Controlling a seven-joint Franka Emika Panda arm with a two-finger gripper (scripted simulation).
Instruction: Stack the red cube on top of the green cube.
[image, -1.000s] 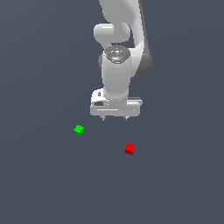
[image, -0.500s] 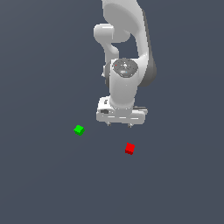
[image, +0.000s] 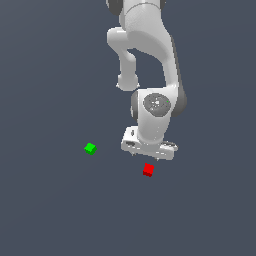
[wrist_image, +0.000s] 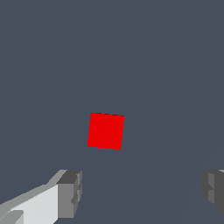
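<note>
The red cube (image: 148, 170) sits on the floor (image: 50, 210), just below the gripper (image: 146, 156) in the exterior view. The green cube (image: 90, 148) lies well apart from the red cube, toward the exterior view's left and slightly farther back, also left of the gripper

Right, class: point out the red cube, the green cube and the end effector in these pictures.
red cube (image: 148, 170), exterior view, middle of its visible faces.
green cube (image: 90, 148), exterior view, its centre.
end effector (wrist_image: 142, 192), wrist view, midway between its two wide-apart fingertips.
</note>
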